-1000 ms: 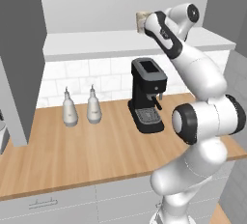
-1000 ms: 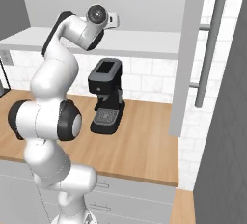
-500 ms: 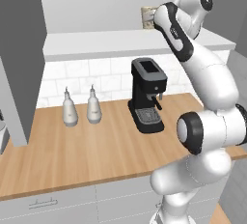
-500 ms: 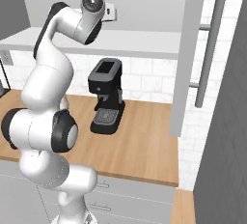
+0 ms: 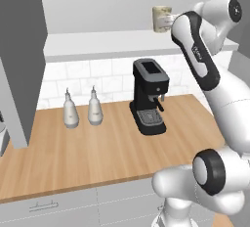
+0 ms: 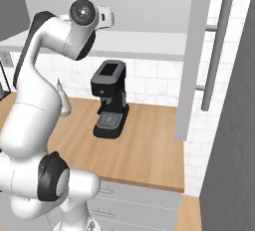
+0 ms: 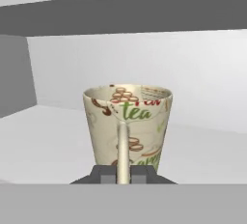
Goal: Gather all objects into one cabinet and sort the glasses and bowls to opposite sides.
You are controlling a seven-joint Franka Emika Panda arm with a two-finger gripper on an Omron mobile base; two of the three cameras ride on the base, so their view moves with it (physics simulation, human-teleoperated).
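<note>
Kitchen: wooden counter (image 5: 97,147), coffee machine (image 5: 149,96), wall cabinet (image 6: 199,56).

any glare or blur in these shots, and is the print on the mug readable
Hand view: the cream mug is sharp, evenly lit, no glare; "tea" reads clearly, the other print is too soft to read. Left base view: flat light, faint shadows under the white bottles. Right base view: the coffee machine is slightly soft, no glare.

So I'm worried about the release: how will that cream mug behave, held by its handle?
The cream mug looks rigid and glazed, so probably slippery and breakable. The gripper pinches only its thin handle, so it may swing. It narrows toward the base, so it may tip if nudged on the cabinet shelf.
</note>
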